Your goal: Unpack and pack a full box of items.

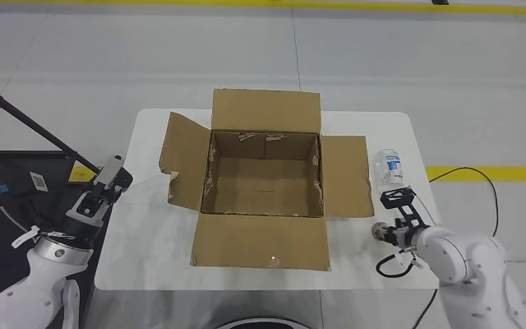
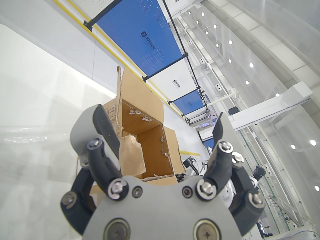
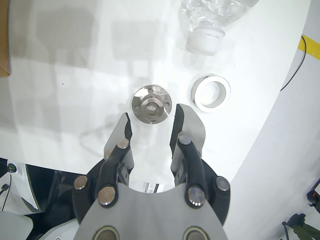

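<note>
As the flange (image 3: pixel 151 104) lies on the tabletop (image 3: pixel 75 106) just beyond their tips, the fingers (image 3: pixel 175 126) of the right gripper (image 3: pixel 153 114) stand wide. The left gripper (image 2: pixel 160 112) gapes likewise.

White table (image 1: pixel 148 247) bears an open cardboard box (image 1: pixel 260 240) at centre — beside it lie a clear bottle (image 1: pixel 389 165), a metal flange (image 3: pixel 140 103) and a white ring (image 3: pixel 211 78).

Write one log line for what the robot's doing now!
box: open, looks empty | right gripper: open, by metal flange | ring, bottle: on table | left gripper: open, facing box
</note>
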Action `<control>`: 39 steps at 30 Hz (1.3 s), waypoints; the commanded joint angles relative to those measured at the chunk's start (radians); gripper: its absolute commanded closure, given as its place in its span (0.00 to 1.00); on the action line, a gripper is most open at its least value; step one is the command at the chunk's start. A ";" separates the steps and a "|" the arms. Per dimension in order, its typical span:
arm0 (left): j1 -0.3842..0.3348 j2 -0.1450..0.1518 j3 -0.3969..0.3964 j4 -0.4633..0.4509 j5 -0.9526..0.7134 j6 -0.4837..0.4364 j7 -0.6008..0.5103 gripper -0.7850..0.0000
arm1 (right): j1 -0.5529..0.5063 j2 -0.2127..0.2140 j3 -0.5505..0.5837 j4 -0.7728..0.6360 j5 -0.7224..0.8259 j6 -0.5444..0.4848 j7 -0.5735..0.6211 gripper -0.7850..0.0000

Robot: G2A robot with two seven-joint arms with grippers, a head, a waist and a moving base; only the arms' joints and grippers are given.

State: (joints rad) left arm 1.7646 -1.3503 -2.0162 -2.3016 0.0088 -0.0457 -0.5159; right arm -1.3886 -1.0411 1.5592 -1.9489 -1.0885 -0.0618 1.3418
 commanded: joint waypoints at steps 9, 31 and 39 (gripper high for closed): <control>0.000 0.000 0.000 0.000 0.000 0.000 0.000 0.00 | 0.059 -0.003 -0.054 0.087 -0.008 0.025 0.003 0.57; 0.000 0.000 0.000 0.000 0.000 0.000 0.000 0.00 | 0.093 -0.004 -0.098 0.146 -0.020 0.039 0.013 0.74; 0.000 0.000 0.000 0.000 0.000 0.000 0.000 0.00 | 0.088 0.000 -0.065 0.106 0.000 0.041 0.010 1.00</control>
State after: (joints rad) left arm 1.7646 -1.3503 -2.0162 -2.3016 0.0088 -0.0457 -0.5159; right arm -1.2985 -1.0423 1.4842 -1.8290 -1.0913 -0.0193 1.3507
